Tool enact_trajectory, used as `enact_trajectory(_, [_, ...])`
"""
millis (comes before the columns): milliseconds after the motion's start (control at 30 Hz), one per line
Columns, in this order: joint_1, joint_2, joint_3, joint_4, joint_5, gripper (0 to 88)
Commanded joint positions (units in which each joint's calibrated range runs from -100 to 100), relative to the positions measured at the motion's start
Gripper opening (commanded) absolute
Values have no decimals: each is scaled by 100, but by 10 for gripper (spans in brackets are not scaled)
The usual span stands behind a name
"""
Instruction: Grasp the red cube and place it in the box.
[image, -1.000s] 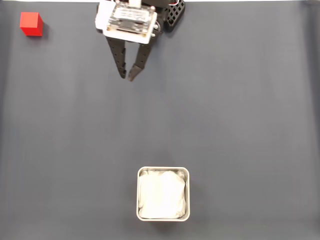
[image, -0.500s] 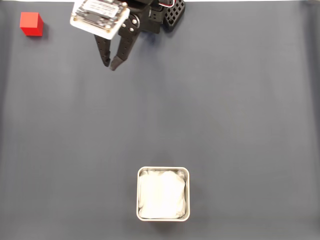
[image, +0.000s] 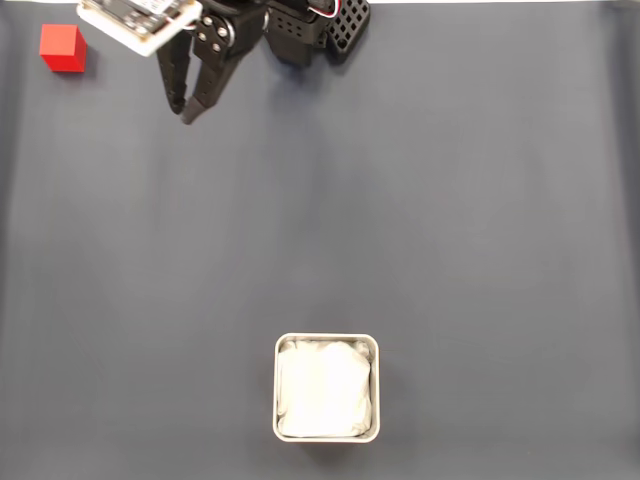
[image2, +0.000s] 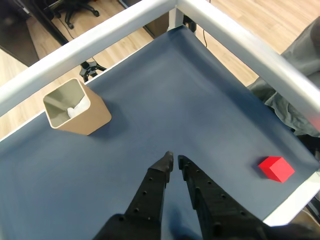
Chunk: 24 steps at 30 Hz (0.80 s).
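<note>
The end effector (image2: 175, 159) hangs empty, fingers nearly together, above the worktop (image: 450, 200). It should spread them and swing over the cube (image: 63, 48) in the corner. The box (image: 327, 342) sits well apart.

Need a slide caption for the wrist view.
Empty hand nearly closed above blue mat, red cube at right, box at left.

Your black two-finger gripper (image: 185, 112) hangs near the top left of the fixed view, reaching out from the black arm base (image: 310, 25) at the top edge, with the white wrist board tilted toward the left. In the wrist view the perforated black fingers (image2: 150, 190) nearly meet at their tips, a narrow gap between them, gripping nothing.
</note>
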<state>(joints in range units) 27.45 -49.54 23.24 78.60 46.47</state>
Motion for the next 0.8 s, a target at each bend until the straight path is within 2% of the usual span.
enact_trajectory(0, [252, 24, -234, 9, -59, 5])
enact_trajectory(767, [1275, 379, -143, -499, -430, 0])
